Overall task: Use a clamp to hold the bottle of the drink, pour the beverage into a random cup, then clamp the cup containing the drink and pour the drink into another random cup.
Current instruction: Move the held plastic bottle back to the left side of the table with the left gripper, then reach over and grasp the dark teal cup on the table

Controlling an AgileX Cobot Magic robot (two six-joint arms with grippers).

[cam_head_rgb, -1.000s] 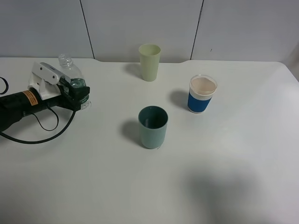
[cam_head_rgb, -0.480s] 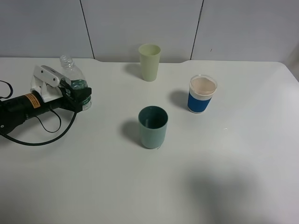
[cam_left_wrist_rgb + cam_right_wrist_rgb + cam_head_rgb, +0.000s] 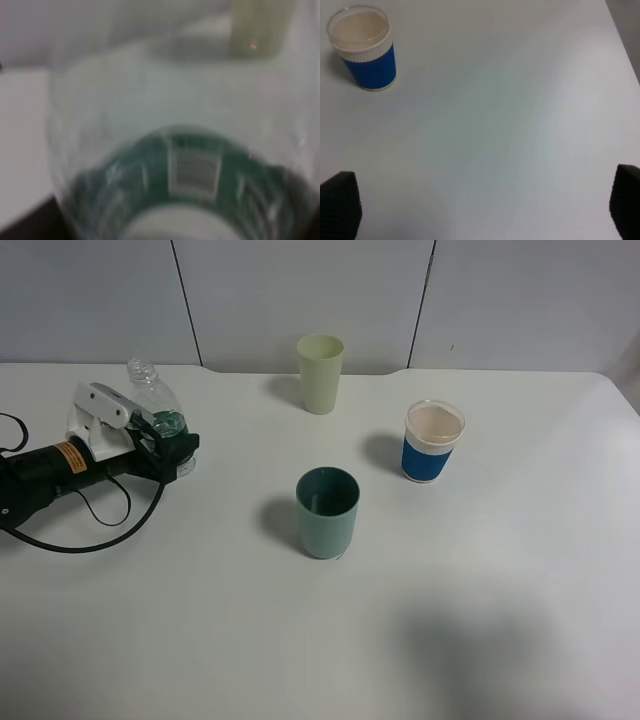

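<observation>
Left arm (image 3: 60,465) has lowered slightly since a second ago, carrying the small clear plastic bottle with green label band (image 3: 150,396) with it; all three cups unchanged.

Left jaws are closed on the bottle's lower half, at the green label, left side of the high view. Bottle is uncapped and upright. Can't tell whether its base touches the white surface (image 3: 480,590). Left wrist view is blurred, filled by the bottle (image 3: 175,125), with the label's white print patch (image 3: 194,172) low in frame. Liquid level can't be read.

Plain dark teal-green plastic tumbler (image 3: 327,512) stands upright at frame centre, well apart from the bottle. Short white cup with wide blue band and clear rim (image 3: 433,445) is upright, right of centre, and sits upper left in the right wrist view (image 3: 364,47). Taller pale yellow-green cup (image 3: 320,372) is upright at top centre, showing blurred behind the bottle (image 3: 260,27).

Right jaws are spread wide, with dark fingertips (image 3: 340,205) at both lower corners of the right wrist view, nothing between them but bare surface. Right arm is not in the high view.
</observation>
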